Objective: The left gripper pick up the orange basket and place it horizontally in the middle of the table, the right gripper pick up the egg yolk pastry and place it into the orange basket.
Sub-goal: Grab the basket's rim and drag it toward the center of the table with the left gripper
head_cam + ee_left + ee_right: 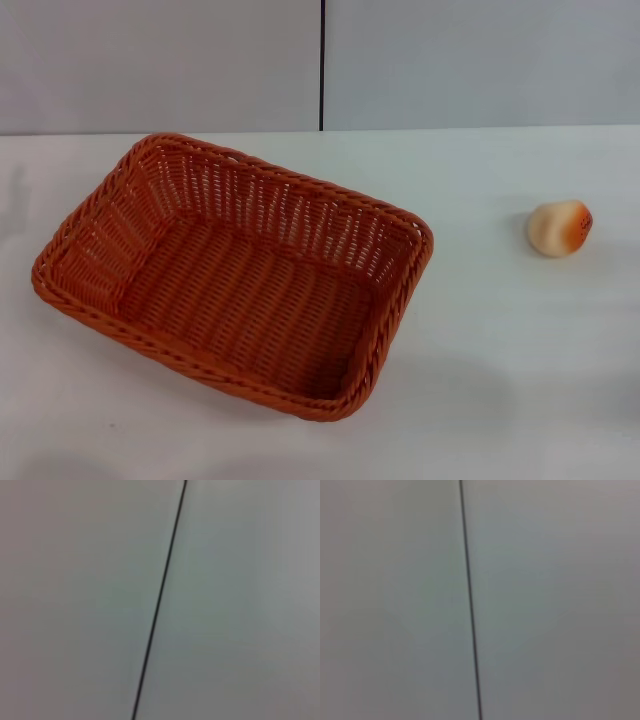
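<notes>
The orange basket rests on the white table, left of centre in the head view, turned at an angle so one corner points toward the near edge. It holds nothing. The egg yolk pastry lies on the table at the right, well apart from the basket, its browned patch facing right. Neither the left gripper nor the right gripper shows in any view. Both wrist views show only a pale grey wall with a thin dark seam.
A grey wall with a vertical dark seam stands behind the table's far edge. Bare tabletop lies between the basket and the pastry and along the near edge.
</notes>
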`<control>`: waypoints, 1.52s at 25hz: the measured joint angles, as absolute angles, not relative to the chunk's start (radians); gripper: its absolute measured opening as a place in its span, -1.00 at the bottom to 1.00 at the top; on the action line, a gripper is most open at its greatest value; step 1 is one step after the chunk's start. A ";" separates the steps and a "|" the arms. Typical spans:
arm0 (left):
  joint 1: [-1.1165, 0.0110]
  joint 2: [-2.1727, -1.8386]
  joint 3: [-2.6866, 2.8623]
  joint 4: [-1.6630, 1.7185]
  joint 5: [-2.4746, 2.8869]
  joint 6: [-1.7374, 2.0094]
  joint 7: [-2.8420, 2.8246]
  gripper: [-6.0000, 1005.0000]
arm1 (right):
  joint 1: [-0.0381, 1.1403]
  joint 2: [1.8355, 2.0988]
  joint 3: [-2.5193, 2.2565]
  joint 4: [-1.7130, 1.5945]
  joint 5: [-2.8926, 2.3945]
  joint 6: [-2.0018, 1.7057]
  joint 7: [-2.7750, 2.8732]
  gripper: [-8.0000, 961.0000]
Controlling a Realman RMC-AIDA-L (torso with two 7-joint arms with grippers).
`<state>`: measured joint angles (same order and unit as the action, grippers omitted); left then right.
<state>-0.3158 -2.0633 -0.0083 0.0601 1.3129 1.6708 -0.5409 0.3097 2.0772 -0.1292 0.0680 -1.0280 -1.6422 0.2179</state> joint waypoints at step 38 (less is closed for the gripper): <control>-0.384 -1.878 0.549 0.713 1.491 1.604 -1.600 0.06 | 0.272 2.081 -0.107 0.097 -1.036 -1.631 0.239 0.40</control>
<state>-0.3837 -1.8784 0.5494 0.7131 1.4911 1.6041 -1.5998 0.2717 2.0815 -0.1072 0.0974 -1.0356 -1.6312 0.2393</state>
